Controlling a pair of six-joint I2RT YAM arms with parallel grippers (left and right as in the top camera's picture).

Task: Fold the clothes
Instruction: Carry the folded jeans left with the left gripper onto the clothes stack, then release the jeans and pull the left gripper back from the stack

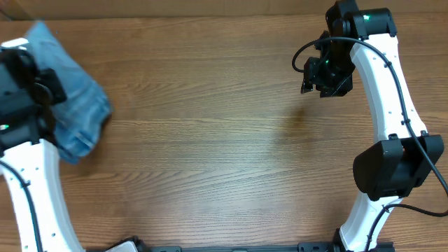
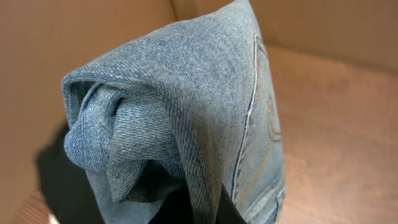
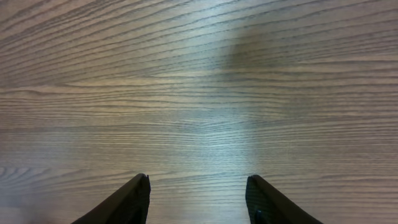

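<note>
Left pincer (image 2: 193,213) grips the bunched jeans (image 1: 80,115) at the overhead frame's upper left; right pincer (image 3: 198,182) hangs half open over tabletop (image 1: 210,140) at upper right, well apart from them

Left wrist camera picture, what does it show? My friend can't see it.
A bunched-up pair of light-blue denim jeans fills most of the picture, folds on the left and a pale stitched seam running down the right. Dark tips of the left tool peek in at the bottom edge, seemingly pinching the cloth, with a blurry brown surface behind.
</note>
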